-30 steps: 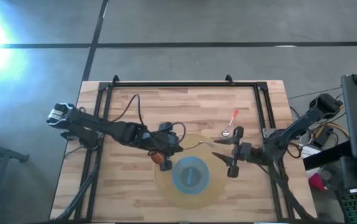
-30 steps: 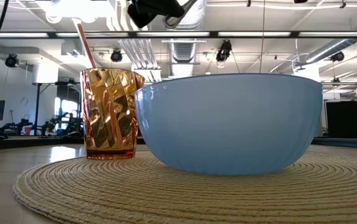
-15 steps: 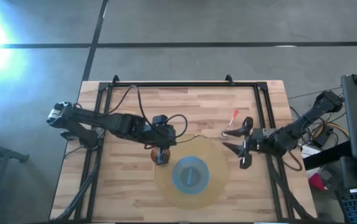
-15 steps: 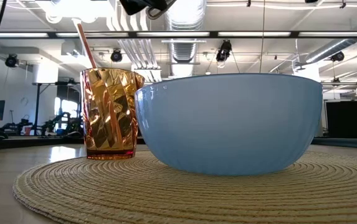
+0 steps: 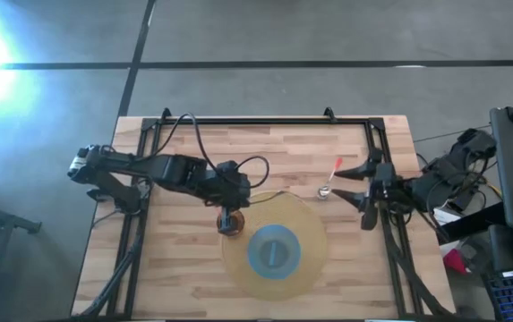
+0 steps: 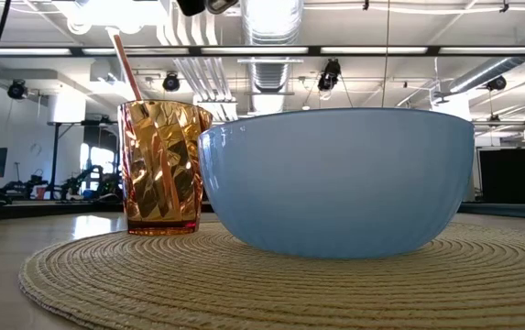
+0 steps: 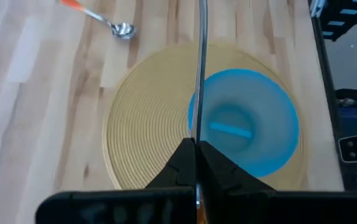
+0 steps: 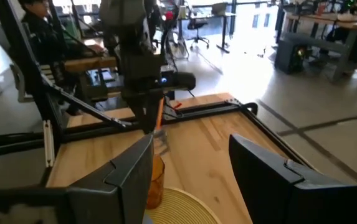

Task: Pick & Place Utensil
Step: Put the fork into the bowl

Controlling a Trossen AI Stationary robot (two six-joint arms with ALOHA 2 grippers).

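Observation:
My left gripper (image 5: 230,206) hangs over an amber cup (image 5: 230,225) at the far-left rim of a woven mat (image 5: 308,224). It is shut on a thin silver utensil (image 7: 200,68) with an orange handle (image 8: 159,117). In the low view another orange-handled stick (image 6: 126,66) leans inside the cup (image 6: 159,165), resting against its rim. A blue bowl (image 5: 274,250) stands on the mat. A spoon (image 5: 331,182) with an orange handle lies on the wood, far and right of the mat. My right gripper (image 5: 356,190) is open and empty by the table's right rail. My left gripper has the utensil between its two shut fingers (image 7: 178,165). An orange bit of its handle (image 7: 198,210) shows far back between them. The silver part runs on along the fingers and past their tips. The fingers point mostly down, and the utensil is clear of the table.
A black frame rail (image 5: 238,122) runs along the far edge and both sides of the table. The left arm's cable (image 5: 249,170) loops above the wood. People sit at desks beyond the table in the right wrist view (image 8: 35,25). Bare wood lies left of the mat.
My left gripper has risen and gone a little toward the far edge, staying shut; the stick in the cup has not moved. My right gripper has drawn back from the mat's right rim toward the table's right edge, still open.

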